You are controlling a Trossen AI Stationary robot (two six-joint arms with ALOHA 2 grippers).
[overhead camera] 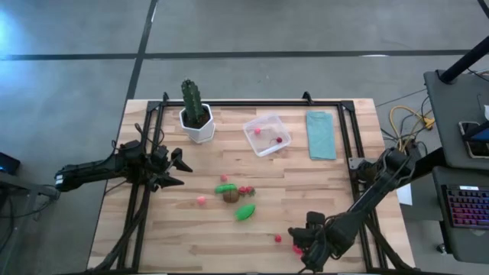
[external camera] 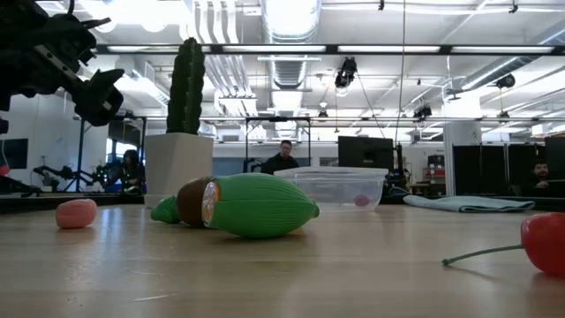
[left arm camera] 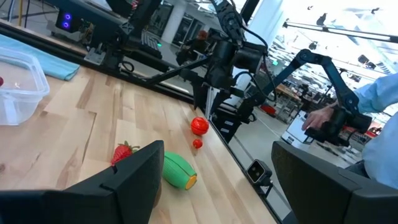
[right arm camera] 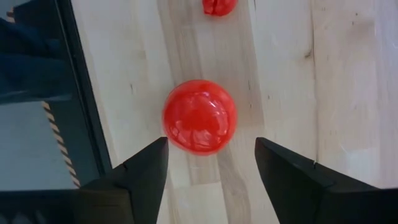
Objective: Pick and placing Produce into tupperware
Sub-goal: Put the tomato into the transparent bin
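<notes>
red and glossy, the round produce piece point(right arm camera: 199, 116) lies on the wood between the right gripper point(right arm camera: 210, 163)'s parted, empty fingers, likely light, hard and prone to rolling, so clamp across its widest middle.

Red piece point(external camera: 545, 243) cut by low view's edge, tupperware point(external camera: 340, 188) contents blurred

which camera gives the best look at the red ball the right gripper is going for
The right wrist view: the red ball sits near the middle of the frame, just ahead of the open right gripper. The high view shows only a red speck, the low view does not show it, the left wrist view shows it small and distant.
</notes>
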